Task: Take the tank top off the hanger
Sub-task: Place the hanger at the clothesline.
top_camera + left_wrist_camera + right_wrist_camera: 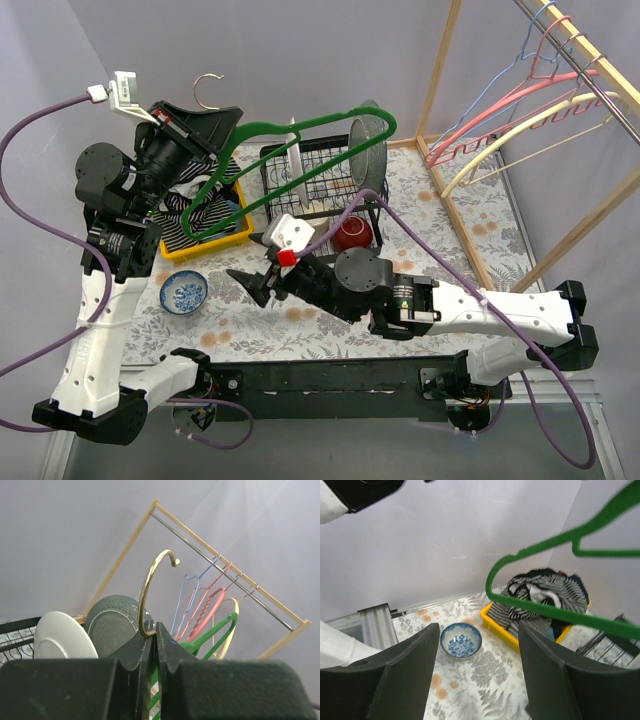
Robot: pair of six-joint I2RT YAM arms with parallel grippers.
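The green hanger (pixel 300 135) with a gold metal hook (pixel 208 85) hangs tilted in the air over the table's back left. My left gripper (pixel 228 120) is shut on its neck just below the hook (pixel 150 590); the green bars (pixel 220 630) show beyond the fingers. The bars look bare. The black-and-white striped tank top (pixel 205 212) lies bunched in a yellow bin (pixel 240 232), under the hanger's lower end (pixel 492 580). It also shows in the right wrist view (pixel 540 597). My right gripper (pixel 250 287) is open and empty, high over the table in front of the bin.
A blue patterned bowl (pixel 184 292) sits left of my right gripper, also in the right wrist view (pixel 461 640). A black dish rack (pixel 320 170) with plates and a red bowl (pixel 352 235) stand behind. A wooden rail (pixel 560 40) with several hangers is at the back right.
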